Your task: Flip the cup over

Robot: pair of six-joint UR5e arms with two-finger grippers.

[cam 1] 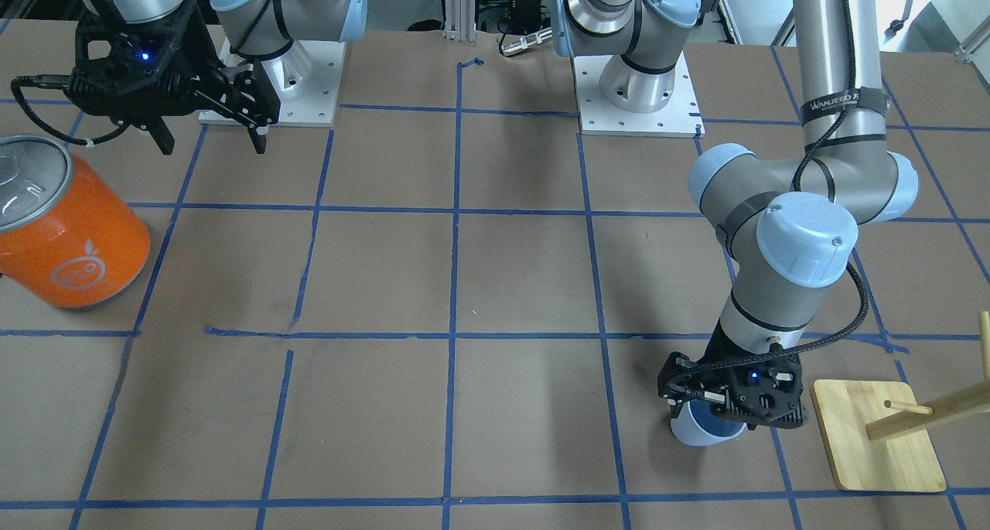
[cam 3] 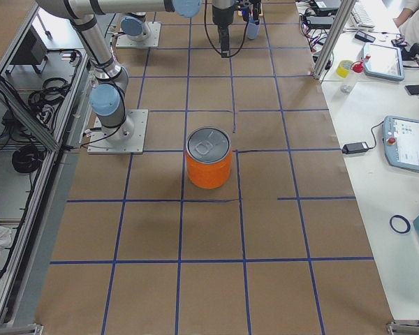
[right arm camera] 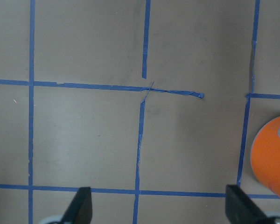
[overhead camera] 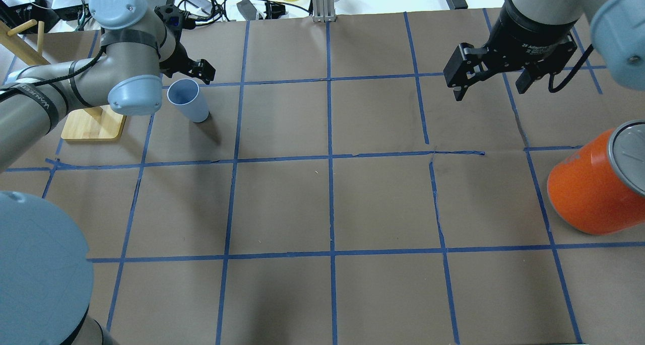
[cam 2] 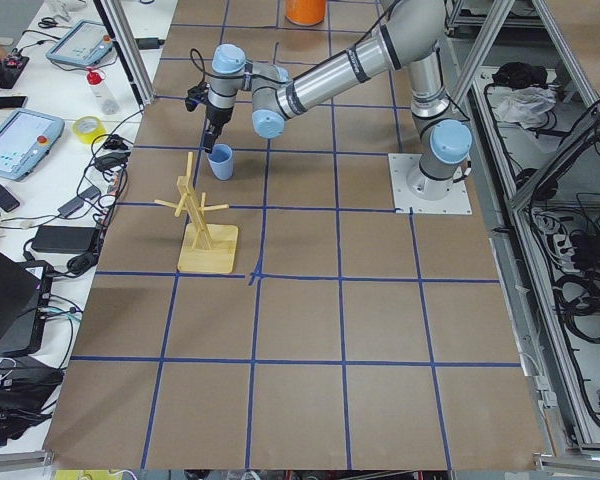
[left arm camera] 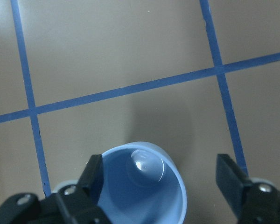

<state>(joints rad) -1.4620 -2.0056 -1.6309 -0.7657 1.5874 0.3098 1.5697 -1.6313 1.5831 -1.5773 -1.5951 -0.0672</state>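
The pale blue cup (overhead camera: 187, 101) stands upright on its base, mouth up, at the table's far left. It also shows in the front view (cam 1: 700, 431) and the left side view (cam 2: 221, 162). My left gripper (left arm camera: 161, 175) hangs just above it, open. In the left wrist view the cup (left arm camera: 144, 196) sits between the fingers, close against one finger (left arm camera: 94, 173), with the other well apart. My right gripper (overhead camera: 489, 88) is open and empty, raised over the far right of the table, on the left in the front view (cam 1: 213, 139).
A large orange can (overhead camera: 589, 189) with a silver lid stands at the right edge. A wooden peg stand on a bamboo base (overhead camera: 93, 126) sits just left of the cup, close to my left arm. Blue tape lines grid the brown table.
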